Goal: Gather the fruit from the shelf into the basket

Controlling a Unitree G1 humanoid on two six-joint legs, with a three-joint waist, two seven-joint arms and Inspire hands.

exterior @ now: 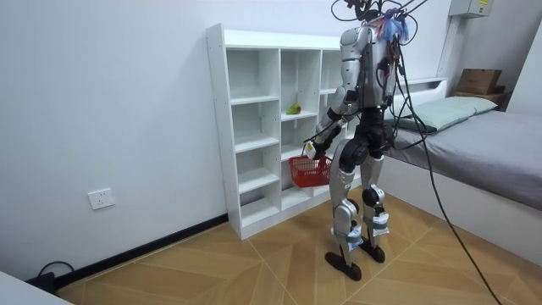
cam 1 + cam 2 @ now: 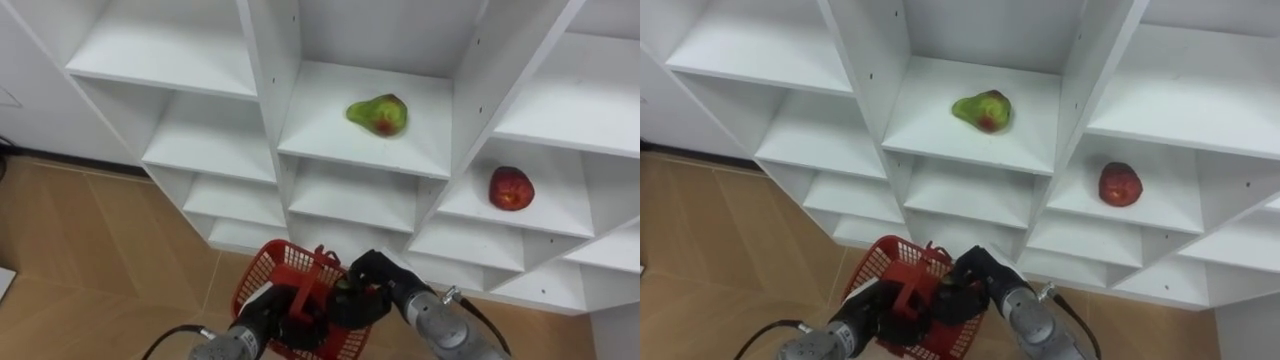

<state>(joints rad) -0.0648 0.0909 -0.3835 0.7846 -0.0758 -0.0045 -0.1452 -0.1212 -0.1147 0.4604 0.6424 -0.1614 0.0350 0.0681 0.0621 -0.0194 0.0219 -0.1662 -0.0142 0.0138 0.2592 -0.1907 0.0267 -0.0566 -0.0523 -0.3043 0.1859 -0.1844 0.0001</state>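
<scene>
A green-and-red pear (image 2: 378,114) lies on a middle shelf of the white closet (image 2: 270,110). A red apple (image 2: 511,187) rests one compartment to the right and a little lower. Below them I carry a red mesh basket (image 2: 258,278). My left hand (image 2: 268,310) is curled round its red handle. My right hand (image 2: 365,288) hovers over the basket's right side, dipping inside the rim; what it holds, if anything, is hidden. In the room view I stand facing the closet (image 1: 254,127) with the basket (image 1: 310,172) at hip height.
The other shelf compartments are bare. Wooden floor (image 2: 80,260) lies to the left of the closet. In the room view a bed (image 1: 491,144) stands close behind me on that view's right, and a wall socket (image 1: 102,199) is on its left.
</scene>
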